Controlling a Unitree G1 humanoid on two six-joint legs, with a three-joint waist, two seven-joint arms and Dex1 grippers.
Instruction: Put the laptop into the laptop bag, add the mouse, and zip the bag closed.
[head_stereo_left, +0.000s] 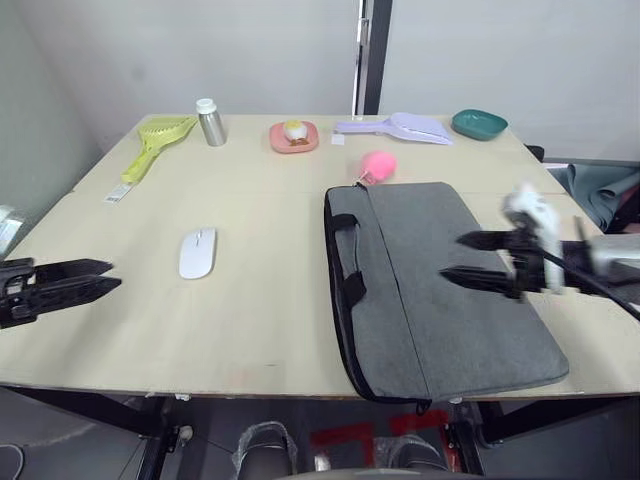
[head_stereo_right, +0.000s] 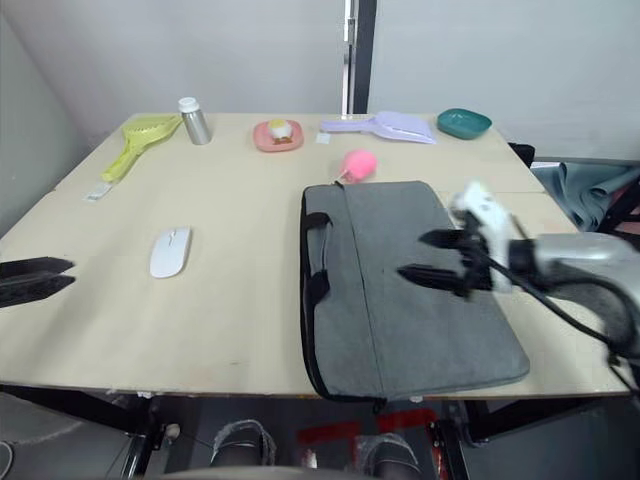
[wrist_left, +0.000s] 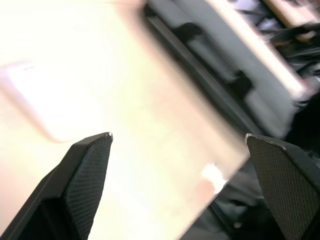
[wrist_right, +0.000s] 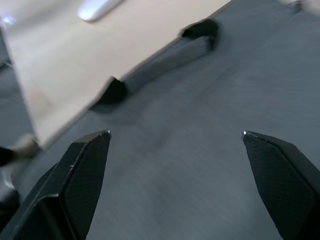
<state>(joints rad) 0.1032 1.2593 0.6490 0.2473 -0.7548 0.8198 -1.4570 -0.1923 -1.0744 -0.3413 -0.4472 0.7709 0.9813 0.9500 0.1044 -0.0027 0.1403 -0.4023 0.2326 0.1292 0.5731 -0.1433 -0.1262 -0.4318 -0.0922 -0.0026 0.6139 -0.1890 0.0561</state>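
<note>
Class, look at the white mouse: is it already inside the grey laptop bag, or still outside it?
Outside. The mouse lies on the bare table, apart from the laptop bag and nearer the left gripper.

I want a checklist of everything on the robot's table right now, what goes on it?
Surface: wooden table, light, flat.
Job's things: laptop bag lying flat near the right front edge; mouse left of it, apart. Laptop: nothing seen.
Clutter: pink plush toy at the bag's far edge; along the back, green scoop, metal bottle, pink dish, lilac scoop, teal bowl.
Grippers: left gripper open, empty; right gripper open over the bag.
Cables: nothing seen.
Surroundings: grey wall.
</note>
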